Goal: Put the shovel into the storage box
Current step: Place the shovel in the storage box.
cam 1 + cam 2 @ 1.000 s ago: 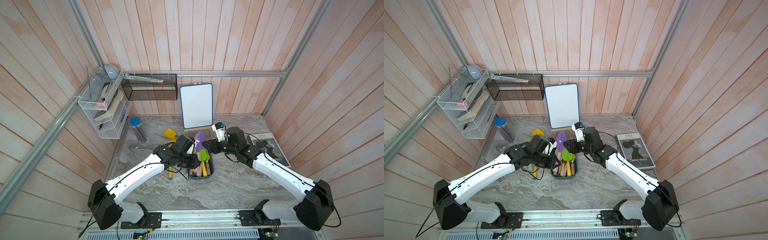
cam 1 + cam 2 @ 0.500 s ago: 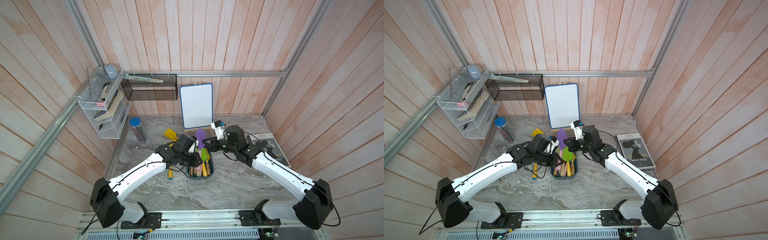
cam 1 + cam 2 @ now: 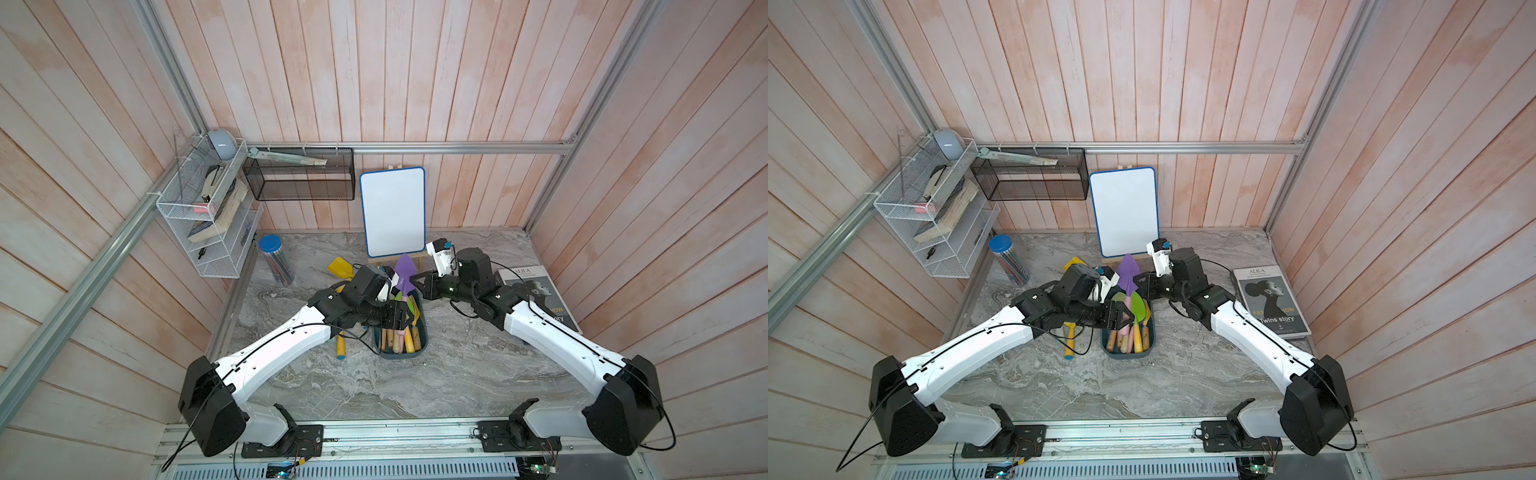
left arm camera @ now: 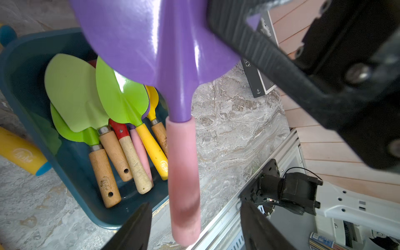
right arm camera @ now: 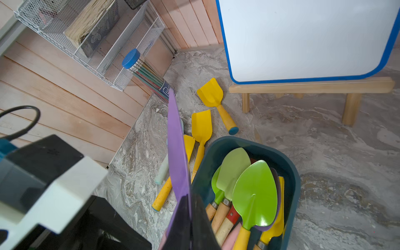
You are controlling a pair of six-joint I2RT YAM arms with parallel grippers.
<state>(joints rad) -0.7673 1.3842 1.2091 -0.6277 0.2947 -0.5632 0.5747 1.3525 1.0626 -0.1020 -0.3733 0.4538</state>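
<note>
Left pincer [image 4: 194, 204] is gaping, gripping nothing; right pincer [image 5: 188, 208] is pinching the purple shovel [image 4: 151, 43] by its blade alone, risking a slip into the storage box [image 5: 287, 171].

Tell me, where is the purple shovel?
In both top views the purple shovel hangs mid-table, over the far end of the storage box, just before the whiteboard, its blade pinched by the right gripper.

A whiteboard [image 3: 392, 212] stands at the desk's [image 3: 457, 365] back. Left of the whiteboard are a mesh basket [image 3: 299, 183], a wire rack [image 3: 208, 232] and a pencil jar [image 3: 275, 259]. Right of it lies a magazine [image 3: 540, 286].
</note>
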